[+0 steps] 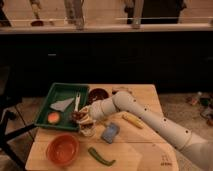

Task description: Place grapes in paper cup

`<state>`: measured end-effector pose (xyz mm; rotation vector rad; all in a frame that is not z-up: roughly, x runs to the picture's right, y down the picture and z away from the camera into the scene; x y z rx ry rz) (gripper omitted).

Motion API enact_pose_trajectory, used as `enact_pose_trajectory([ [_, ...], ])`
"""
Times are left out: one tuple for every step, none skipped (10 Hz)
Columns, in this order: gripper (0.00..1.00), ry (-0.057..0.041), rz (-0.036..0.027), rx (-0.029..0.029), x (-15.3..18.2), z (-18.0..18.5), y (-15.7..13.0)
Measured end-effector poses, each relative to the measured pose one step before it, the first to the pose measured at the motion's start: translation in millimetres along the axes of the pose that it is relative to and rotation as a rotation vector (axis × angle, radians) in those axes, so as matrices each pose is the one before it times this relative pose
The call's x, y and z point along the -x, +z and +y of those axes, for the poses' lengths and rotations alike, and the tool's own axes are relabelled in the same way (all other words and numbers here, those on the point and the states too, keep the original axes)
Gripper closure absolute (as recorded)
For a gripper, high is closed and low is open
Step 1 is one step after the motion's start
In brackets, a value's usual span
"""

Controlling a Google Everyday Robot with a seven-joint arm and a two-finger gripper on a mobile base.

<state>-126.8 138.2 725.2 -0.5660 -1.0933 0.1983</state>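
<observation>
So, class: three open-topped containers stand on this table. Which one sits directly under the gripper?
The paper cup, small and white, sits right below the gripper. The orange bowl lies nearer the front edge, and the dark red bowl stands behind the arm.
</observation>
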Motion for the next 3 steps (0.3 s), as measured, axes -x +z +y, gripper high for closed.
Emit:
enact_pose_trajectory([
  [0.81, 0.00096, -0.00129, 0.00265, -1.44, -0.49, 0.01],
  [0.71, -0.00152, -0.0018, 0.00243, -0.3, -0.09, 0.43],
  [0.63, -0.00183, -0.00215, 0.00038, -0.33, -0.28, -0.35],
])
